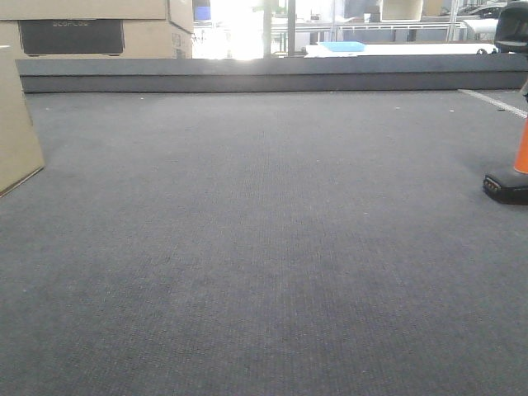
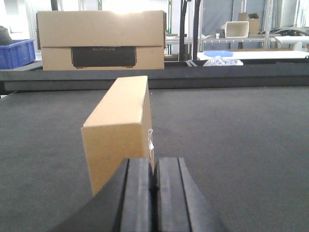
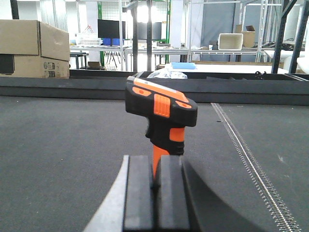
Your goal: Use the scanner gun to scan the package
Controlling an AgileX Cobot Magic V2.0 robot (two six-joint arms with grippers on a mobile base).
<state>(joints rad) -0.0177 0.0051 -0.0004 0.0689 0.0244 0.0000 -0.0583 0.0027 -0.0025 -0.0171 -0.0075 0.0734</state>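
The package point(image 2: 118, 130) is a tan cardboard box standing on its long edge on the dark mat, with a bit of white label at its right corner. In the front view only its corner point(image 1: 16, 136) shows at the far left. My left gripper point(image 2: 154, 186) is shut and empty, just in front of the package's near end. The scanner gun point(image 3: 161, 108), with an orange handle and a black-and-orange head, stands upright; in the front view its black foot point(image 1: 510, 183) sits at the far right. My right gripper point(image 3: 155, 186) is shut and empty, close in front of the handle.
Stacked cartons with a black panel point(image 2: 101, 41) stand beyond the mat's raised dark back ledge point(image 1: 264, 74). A blue bin point(image 2: 17, 53) is at the back left. A white stitched line point(image 3: 251, 159) runs along the mat to the right of the scanner.
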